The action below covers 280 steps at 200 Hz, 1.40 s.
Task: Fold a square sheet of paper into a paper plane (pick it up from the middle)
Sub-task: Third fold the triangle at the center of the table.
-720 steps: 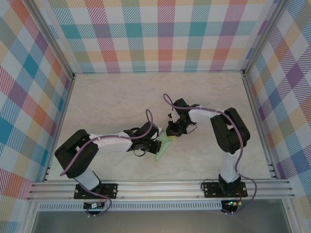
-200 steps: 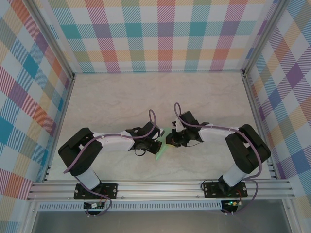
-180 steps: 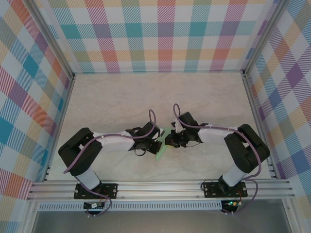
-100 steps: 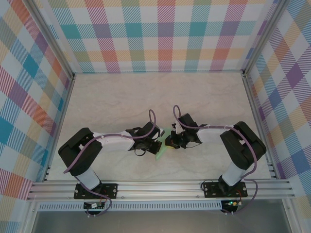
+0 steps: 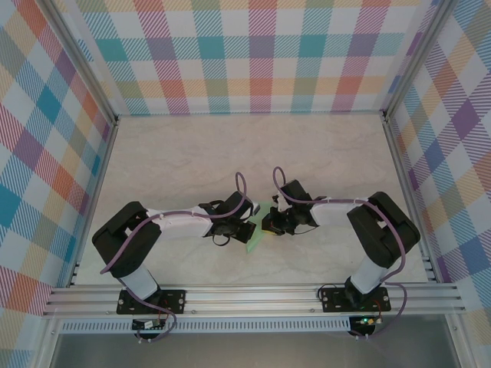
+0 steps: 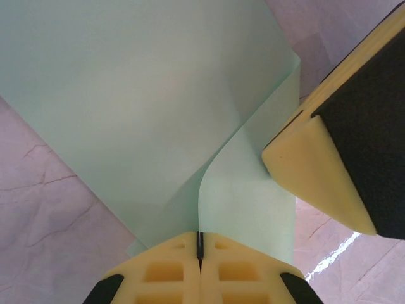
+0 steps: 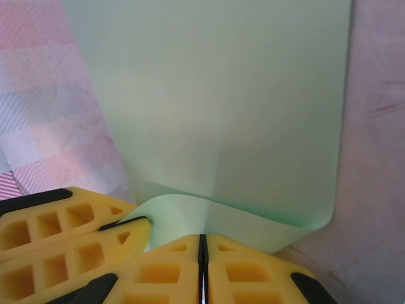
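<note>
The paper plane [image 5: 252, 244] is a pale mint-green folded sheet, lying low over the table between the two grippers. My left gripper [image 5: 246, 230] is shut on one of its folded edges; in the left wrist view the sheet [image 6: 139, 95] rises from the closed fingertips [image 6: 199, 253]. My right gripper [image 5: 268, 223] is slightly open at a curled flap of the paper [image 7: 209, 95], which bows up from its fingertips [image 7: 202, 244]. The two grippers sit almost touching. The left gripper's yellow fingers [image 7: 63, 234] show beside the right one's. The plane's point is hidden.
The pale marble table [image 5: 192, 161] stretches behind and to both sides of the grippers. Checkered walls [image 5: 253, 54] enclose it on three sides. An aluminium rail [image 5: 253, 299] with both arm bases runs along the near edge.
The right gripper has moved toward the near rail, and its elbow has swung outward. The left arm and the paper have hardly moved.
</note>
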Available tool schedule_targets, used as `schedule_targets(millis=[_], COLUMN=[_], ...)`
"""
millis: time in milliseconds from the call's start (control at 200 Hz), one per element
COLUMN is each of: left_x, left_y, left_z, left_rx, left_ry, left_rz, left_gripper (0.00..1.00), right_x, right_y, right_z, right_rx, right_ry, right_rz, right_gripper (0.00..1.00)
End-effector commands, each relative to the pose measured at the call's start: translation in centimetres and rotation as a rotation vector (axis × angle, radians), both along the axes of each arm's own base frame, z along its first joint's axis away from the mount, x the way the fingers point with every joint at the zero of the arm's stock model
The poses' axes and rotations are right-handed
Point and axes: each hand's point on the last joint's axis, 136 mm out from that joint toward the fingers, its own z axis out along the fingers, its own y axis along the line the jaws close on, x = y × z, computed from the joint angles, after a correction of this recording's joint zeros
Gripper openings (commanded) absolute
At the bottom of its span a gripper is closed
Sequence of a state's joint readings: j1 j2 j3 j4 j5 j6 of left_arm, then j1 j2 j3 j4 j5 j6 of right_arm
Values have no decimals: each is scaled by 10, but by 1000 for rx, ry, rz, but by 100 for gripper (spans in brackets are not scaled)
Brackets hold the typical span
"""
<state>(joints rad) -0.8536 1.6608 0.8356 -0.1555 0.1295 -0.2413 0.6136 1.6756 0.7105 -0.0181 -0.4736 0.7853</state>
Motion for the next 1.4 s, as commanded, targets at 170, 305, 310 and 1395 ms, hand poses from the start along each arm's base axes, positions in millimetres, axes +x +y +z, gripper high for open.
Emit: schedule_targets(millis=[170,305,310,1395], left_x=[14,15,15,8], left_y=[-2,0,0,12], left_z=[17,12,12,-13], left_rx=[-5,15,16,47], left_ry=[-43,-42,-41,-13], left_rz=[-4,-3,-3,13], left_gripper=[2,2,2,0], right_x=[-7,-9,-9,-25], right_y=[-10,-11,-11,19], right_z=[-22,-26,-26,7], right_rx=[-73,-81,-81,41], right_ry=[28,39,38,-15], right_rz=[2,7,7,16], right_gripper=[10,10,10,10])
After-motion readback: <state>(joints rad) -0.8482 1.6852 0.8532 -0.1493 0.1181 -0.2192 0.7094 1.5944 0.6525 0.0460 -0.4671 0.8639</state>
